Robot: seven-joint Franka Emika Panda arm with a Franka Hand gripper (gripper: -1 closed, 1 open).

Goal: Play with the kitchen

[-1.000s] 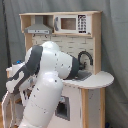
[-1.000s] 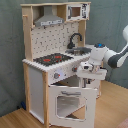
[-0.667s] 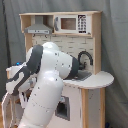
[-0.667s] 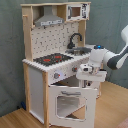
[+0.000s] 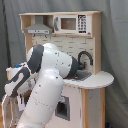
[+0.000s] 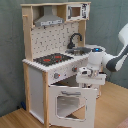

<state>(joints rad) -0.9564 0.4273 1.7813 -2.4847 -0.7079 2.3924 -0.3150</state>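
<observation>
The kitchen [image 6: 52, 60] stands upright on the wooden floor [image 6: 112, 107] against a grey curtain [image 5: 112, 45], its long axis vertical. In the second exterior view its front faces the second exterior view's right and toward the camera. The oven door [image 6: 67, 102] hangs partly open. The end effector [image 6: 86, 76] sits just at the door's top edge; whether its fingers are apart or together cannot be told.

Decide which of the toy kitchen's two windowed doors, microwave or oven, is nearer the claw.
The oven door, low on the front: the claw hangs just above it, while the microwave sits on the top shelf.
</observation>
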